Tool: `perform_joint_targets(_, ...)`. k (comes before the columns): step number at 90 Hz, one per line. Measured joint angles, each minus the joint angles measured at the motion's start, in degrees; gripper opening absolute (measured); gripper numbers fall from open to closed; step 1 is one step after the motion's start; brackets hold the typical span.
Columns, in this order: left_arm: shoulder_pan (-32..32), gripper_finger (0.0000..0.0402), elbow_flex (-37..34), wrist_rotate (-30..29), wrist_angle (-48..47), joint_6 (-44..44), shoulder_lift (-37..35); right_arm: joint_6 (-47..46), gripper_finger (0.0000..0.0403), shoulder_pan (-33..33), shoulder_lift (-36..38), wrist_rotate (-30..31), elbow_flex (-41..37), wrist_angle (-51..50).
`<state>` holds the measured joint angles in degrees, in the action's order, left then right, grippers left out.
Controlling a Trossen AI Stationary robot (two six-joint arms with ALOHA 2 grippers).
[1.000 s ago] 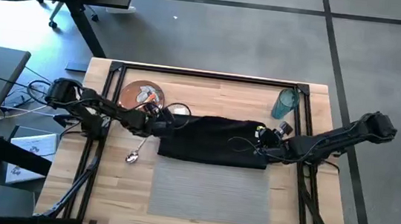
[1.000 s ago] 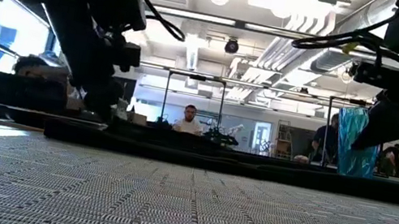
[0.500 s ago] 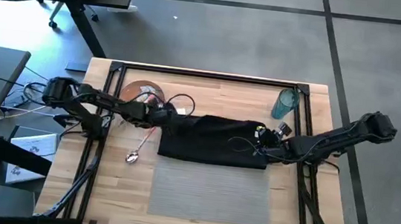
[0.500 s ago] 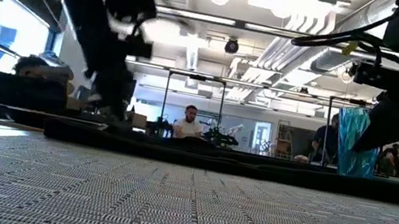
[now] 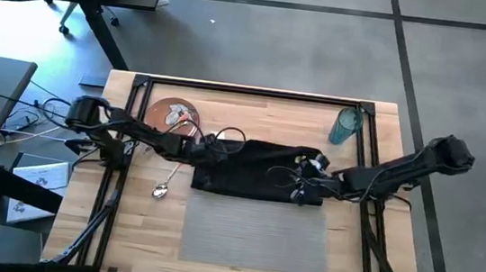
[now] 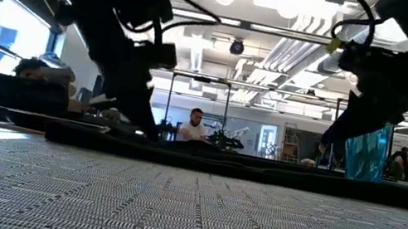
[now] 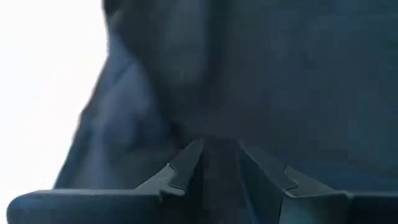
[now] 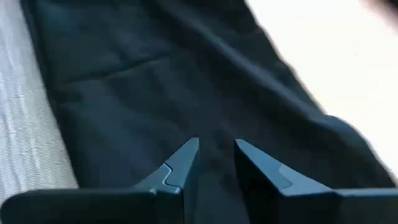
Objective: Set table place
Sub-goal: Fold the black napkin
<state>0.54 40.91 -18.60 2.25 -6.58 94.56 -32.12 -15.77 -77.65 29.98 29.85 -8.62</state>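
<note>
napkin step — left gripper (image 5: 208,150) and right gripper (image 5: 303,186), fingers narrowly parted, over black napkin (image 5: 258,167); next, pinch its ends.

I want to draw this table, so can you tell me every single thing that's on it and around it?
Table: one, light wood with black frame, middle of the floor.
Placemat: one, grey woven, near side of the table.
Napkin: one, black cloth, along the placemat's far edge.
Plate: one, orange-brown, far left corner, partly under the left arm.
Spoon: one, silver, on bare wood left of the placemat.
Tumbler: one, teal, upright, far right corner.
Person: one, far off in the room behind.
Left pincer: one, dark, slightly open, over the napkin's left end.
Right pincer: one, dark, slightly open, over the napkin's right end.
</note>
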Motion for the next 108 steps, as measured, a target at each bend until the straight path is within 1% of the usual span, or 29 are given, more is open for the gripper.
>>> perform_joint_targets(5, 0.17, 0.0079, 0.02, -1.79, -0.30, -0.17, 0.00, -0.57, 0.0084, -0.02, -3.01, -1.31, 0.00, 1.99)
perform_joint_targets(17, 1.37, 0.0078, 0.02, -1.69, -3.43, -0.16, 0.04, -1.45, 0.0084, 0.00, -9.05, -3.80, 0.00, 6.44)
perform_joint_targets(22, 1.86, 0.0078, 0.02, -3.17, -5.10, -0.18, 0.04, -1.90, 0.0084, -0.02, -10.93, -4.61, 0.00, 7.62)
perform_joint_targets(34, 2.95, 0.0078, 0.02, -11.51, -8.49, 0.42, 0.04, -2.53, 0.0084, -0.03, -13.01, -4.64, 0.24, 8.88)
perform_joint_targets(47, 3.64, 0.0078, 0.02, -25.87, -9.39, 0.32, -0.20, -2.42, 0.0084, -0.02, -12.86, -5.15, 0.21, 8.53)
perform_joint_targets(52, 3.63, 0.0078, 0.47, -30.22, -10.59, -0.45, -0.91, -2.38, 0.0084, -0.01, -12.76, -5.33, 0.17, 8.47)
perform_joint_targets(57, 3.34, 0.0078, 1.31, -32.45, -12.78, -0.68, -2.12, -2.28, 0.0084, 0.00, -12.76, -5.50, 0.17, 8.42)
perform_joint_targets(63, 2.41, 0.0078, 2.45, -32.90, -16.87, -1.83, -4.14, -1.92, 0.0084, 0.01, -12.76, -5.74, 0.17, 8.32)
perform_joint_targets(68, 1.56, 0.0078, 3.44, -31.52, -20.33, -3.31, -6.02, -1.87, 0.0084, 0.02, -12.77, -5.89, 0.16, 8.24)
perform_joint_targets(73, 1.05, 0.0078, 3.94, -28.59, -22.69, -3.77, -8.26, -0.91, 0.0084, 0.02, -12.38, -6.06, 0.13, 8.11)
perform_joint_targets(81, 2.10, 0.0078, 3.95, -19.93, -25.28, -5.49, -11.60, 0.51, 0.0084, 0.04, -11.26, -6.66, 0.06, 7.70)
perform_joint_targets(87, 5.29, 0.0083, 3.93, -11.43, -25.87, -8.33, -13.44, 1.68, 0.0084, 0.02, -9.79, -7.92, -0.13, 6.84)
perform_joint_targets(93, 9.57, 0.0095, 3.93, -2.66, -25.43, -8.40, -14.14, 2.80, 0.0084, 0.31, -8.43, -8.13, -0.15, 6.71)
perform_joint_targets(95, 11.03, 0.0100, 3.93, -0.65, -25.02, -7.97, -14.11, 3.29, 0.0084, 0.48, -7.96, -8.02, -0.15, 6.70)
perform_joint_targets(99, 13.65, 0.0111, 3.93, 2.12, -24.09, -6.84, -13.69, 3.93, 0.0084, 0.92, -7.12, -7.72, -0.13, 6.73)
perform_joint_targets(108, 18.28, 0.0136, 3.93, 5.64, -20.90, -2.97, -11.70, 4.13, 0.0084, 2.02, -6.46, -7.52, -0.13, 6.15)
